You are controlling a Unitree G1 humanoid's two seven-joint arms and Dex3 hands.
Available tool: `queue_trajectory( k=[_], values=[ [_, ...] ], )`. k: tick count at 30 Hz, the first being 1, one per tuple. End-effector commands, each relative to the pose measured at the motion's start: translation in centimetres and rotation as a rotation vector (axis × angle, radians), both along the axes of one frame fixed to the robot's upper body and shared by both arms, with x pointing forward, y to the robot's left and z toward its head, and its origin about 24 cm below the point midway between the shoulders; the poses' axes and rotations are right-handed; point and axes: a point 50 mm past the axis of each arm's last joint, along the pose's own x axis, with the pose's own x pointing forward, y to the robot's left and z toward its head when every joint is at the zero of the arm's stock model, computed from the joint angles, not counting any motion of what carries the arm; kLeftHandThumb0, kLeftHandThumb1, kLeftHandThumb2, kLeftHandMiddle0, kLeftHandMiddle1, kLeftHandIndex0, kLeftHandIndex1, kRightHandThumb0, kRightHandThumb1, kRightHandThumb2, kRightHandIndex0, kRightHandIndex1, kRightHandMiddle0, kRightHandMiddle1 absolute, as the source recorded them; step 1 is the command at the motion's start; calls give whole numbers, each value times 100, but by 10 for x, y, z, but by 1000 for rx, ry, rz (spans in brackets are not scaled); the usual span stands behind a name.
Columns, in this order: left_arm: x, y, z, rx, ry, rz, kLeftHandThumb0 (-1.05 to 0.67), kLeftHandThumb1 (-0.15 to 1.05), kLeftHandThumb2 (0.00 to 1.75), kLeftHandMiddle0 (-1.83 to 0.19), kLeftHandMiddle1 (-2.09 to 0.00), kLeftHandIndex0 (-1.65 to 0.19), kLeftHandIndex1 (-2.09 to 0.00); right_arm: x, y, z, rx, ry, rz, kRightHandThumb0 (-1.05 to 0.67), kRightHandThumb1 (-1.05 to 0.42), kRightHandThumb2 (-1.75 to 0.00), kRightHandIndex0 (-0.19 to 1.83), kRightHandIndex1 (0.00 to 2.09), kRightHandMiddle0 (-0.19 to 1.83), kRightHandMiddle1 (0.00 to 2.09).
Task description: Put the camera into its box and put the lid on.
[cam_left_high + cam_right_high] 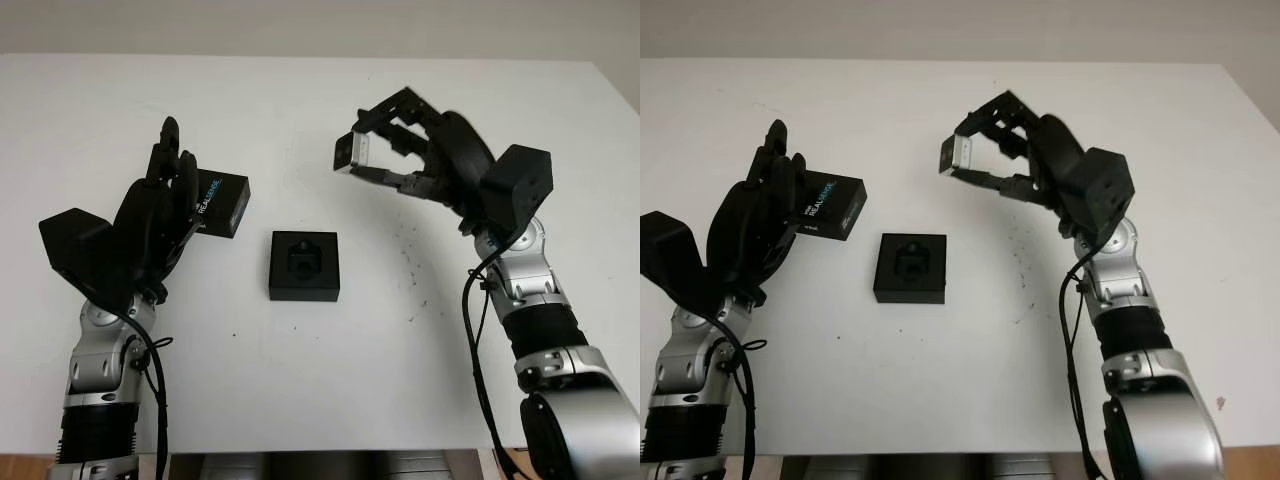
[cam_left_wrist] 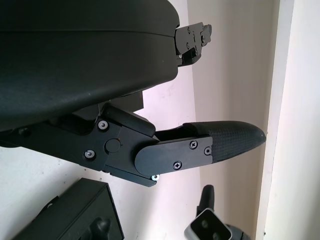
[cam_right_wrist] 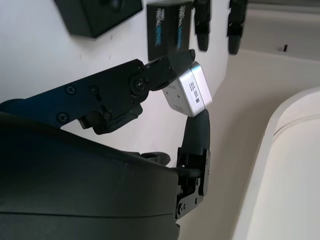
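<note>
Camera (image 1: 352,152) was pinched in right hand (image 1: 420,150) fingers above the table (image 1: 300,400), not yet in open box (image 1: 304,265); left hand (image 1: 165,205) fingers rested spread beside the lid (image 1: 222,203), still off.

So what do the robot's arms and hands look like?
Each robot hand, left and right, is black, with three jointed fingers held together by small screws. A boxy black block sits at each wrist. Lower down, the arms are silver metal with black ribbed bands, and a thin black cable loops along each arm.
</note>
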Motion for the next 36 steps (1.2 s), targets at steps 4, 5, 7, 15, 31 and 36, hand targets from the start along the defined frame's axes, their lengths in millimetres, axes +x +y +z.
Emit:
queue_trajectory(
  k=[4, 5, 7, 15, 31, 36],
  values=[
    [-2, 1, 3, 14, -16, 1, -83, 105, 61, 19, 0, 19, 0, -19, 15, -4, 86, 61, 58, -42, -102, -6, 25, 0, 27, 170],
    [-2, 1, 3, 13, -16, 1, -83, 105, 61, 19, 0, 19, 0, -21, 17, -5, 93, 71, 69, -42, -102, -6, 25, 1, 28, 170],
    [-2, 1, 3, 8, -19, 0, -83, 105, 60, 19, 0, 19, 0, -25, 20, -7, 100, 90, 85, -44, -102, -5, 24, 0, 28, 171],
    [0, 0, 4, 13, -14, -10, -84, 105, 61, 19, 0, 19, 0, -35, 33, -22, 115, 183, 146, -46, -102, -5, 23, 1, 29, 171],
    [-1, 0, 3, 10, -10, -3, -84, 105, 61, 19, 0, 19, 0, -30, 42, -45, 86, 269, 160, -45, -102, -6, 25, 1, 31, 174],
    [-1, 0, 2, 12, -7, -10, -84, 105, 61, 19, 0, 19, 0, -28, 44, -50, 88, 282, 158, -45, -102, -6, 24, 1, 30, 174]
  ],
)
